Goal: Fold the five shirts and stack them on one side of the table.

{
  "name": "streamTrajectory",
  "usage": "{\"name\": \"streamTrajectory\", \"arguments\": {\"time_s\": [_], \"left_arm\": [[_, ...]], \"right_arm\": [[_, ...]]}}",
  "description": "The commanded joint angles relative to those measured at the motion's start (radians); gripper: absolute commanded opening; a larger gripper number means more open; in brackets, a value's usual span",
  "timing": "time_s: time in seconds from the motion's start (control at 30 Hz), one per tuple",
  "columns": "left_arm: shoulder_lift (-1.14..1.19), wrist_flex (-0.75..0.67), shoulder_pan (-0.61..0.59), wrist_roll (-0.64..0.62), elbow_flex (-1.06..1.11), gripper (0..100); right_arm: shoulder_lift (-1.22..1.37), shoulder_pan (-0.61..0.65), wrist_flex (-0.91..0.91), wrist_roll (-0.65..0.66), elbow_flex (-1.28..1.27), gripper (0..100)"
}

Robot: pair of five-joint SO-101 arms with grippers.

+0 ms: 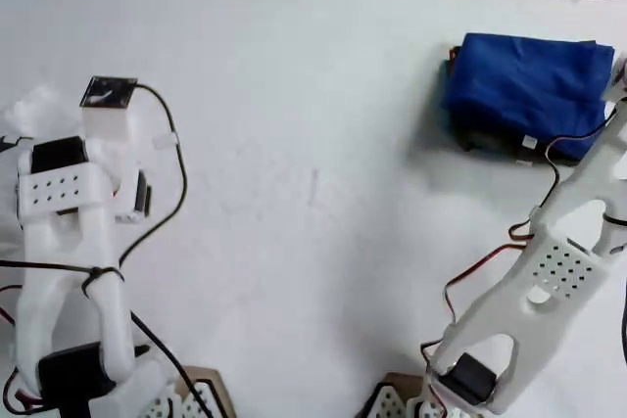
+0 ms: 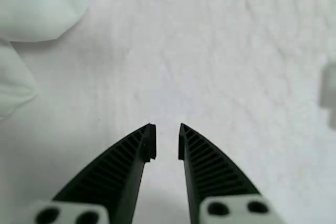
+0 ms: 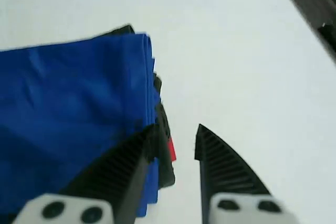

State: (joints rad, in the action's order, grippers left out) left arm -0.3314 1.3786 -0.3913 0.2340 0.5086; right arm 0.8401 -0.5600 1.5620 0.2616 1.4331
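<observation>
I see my right claw (image 3: 176,140) open beside the blue shirt (image 3: 73,98), which lies on top of dark shirts (image 3: 161,119) on the white counter (image 3: 236,51).

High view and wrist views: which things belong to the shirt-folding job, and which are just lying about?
Job: stack of folded shirts, blue on top; white cloth, possibly a shirt; left gripper and right gripper, both open.
Lying about: black cable; brown block at the near edge of the table.
</observation>
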Motion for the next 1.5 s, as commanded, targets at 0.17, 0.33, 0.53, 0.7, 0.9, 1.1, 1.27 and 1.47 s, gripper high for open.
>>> {"name": "streamTrajectory", "arguments": {"time_s": [0.17,0.33,0.53,0.7,0.9,1.1,1.27,1.47], "left_arm": [[-0.04,0.002,-0.008,0.011,-0.012,10],[-0.04,0.002,-0.008,0.011,-0.005,10],[-0.04,-0.012,-0.008,0.011,-0.004,10],[-0.04,-0.012,-0.008,0.011,-0.002,10],[-0.04,-0.008,-0.008,0.011,-0.002,10],[-0.04,-0.006,-0.008,0.011,-0.002,10],[-0.04,-0.011,-0.008,0.011,-0.004,10],[-0.04,-0.012,-0.008,0.011,-0.004,10]], "right_arm": [[-0.09,-0.015,0.208,-0.006,-0.035,11.3],[-0.084,-0.01,0.205,0.032,-0.252,11.3],[-0.084,0.015,0.145,0.021,-0.35,11.3],[-0.084,0.028,0.143,0.02,-0.351,11.3],[-0.025,0.022,0.054,0.026,-0.35,11.1],[0.088,-0.004,0.007,0.028,-0.282,10.3],[0.137,-0.028,0.007,0.028,-0.184,2.1],[0.148,-0.05,0.002,0.032,-0.035,1.9]]}}
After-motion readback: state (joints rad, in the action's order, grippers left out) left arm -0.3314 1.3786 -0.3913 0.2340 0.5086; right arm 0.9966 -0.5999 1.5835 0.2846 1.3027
